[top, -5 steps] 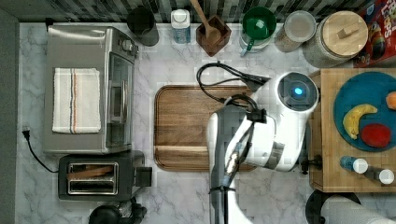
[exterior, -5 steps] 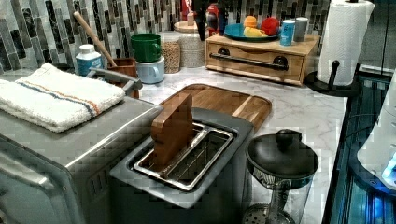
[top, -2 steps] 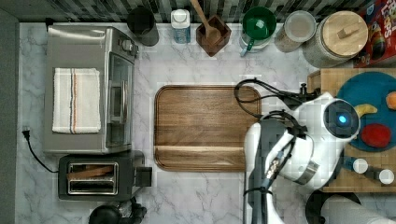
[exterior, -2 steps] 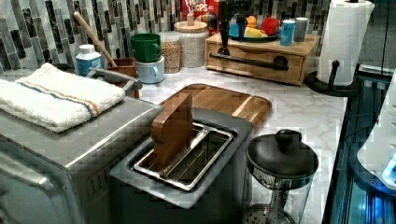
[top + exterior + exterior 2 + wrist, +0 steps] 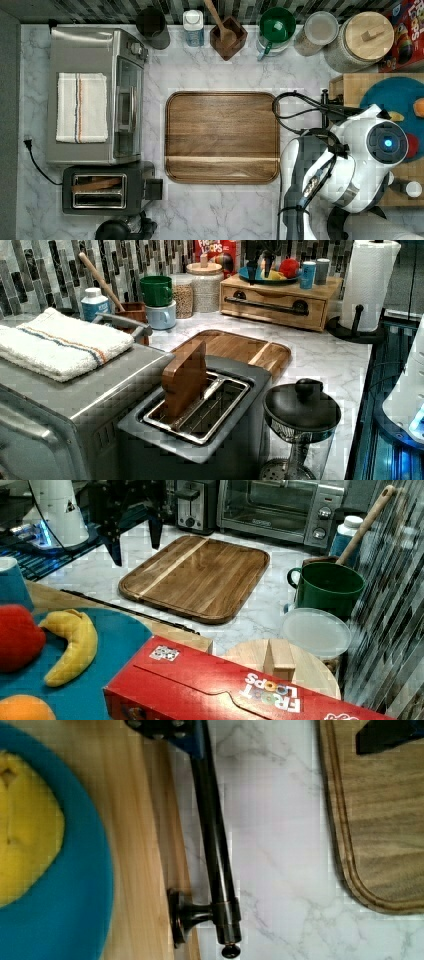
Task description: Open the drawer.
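Arm shifted farther over drawer; pincer still well above black bar handle, opening width unclear.

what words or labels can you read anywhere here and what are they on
"FROOT LOOPS": upside down on the red cereal box in the right view; its front in the left view shows "LOOPS" with the top word cut off.
White sticker on the box: a code, too small to read.
Toaster oven dials and blue bottle label: too blurred to read.
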Controlling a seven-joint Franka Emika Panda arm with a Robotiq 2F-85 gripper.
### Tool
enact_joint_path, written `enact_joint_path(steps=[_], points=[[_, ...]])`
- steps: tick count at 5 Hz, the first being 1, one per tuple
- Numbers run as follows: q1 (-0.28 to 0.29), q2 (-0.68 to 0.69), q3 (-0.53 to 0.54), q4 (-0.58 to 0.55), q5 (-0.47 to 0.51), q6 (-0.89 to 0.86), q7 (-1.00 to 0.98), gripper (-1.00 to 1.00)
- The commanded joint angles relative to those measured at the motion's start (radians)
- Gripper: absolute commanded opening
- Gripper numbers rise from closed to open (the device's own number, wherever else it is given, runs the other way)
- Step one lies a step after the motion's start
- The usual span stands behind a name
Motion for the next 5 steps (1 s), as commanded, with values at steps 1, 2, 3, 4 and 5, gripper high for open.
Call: enact_joint_path(steps=[1, 2, 3, 4, 5], points=[[0.007, 0.055, 0.021, -0.04, 0.052, 0.128, -0.149, 1.0], [-0.014, 0.07, 0.014, -0.055, 0.062, 0.187, -0.195, 1.0], [-0.044, 0.105, 0.016, -0.054, 0.094, 0.244, -0.268, 1.0], [-0.058, 0.133, 0.014, -0.06, 0.128, 0.297, -0.298, 1.0], [-0.065, 0.158, 0.012, -0.081, 0.167, 0.341, -0.316, 1.0]])
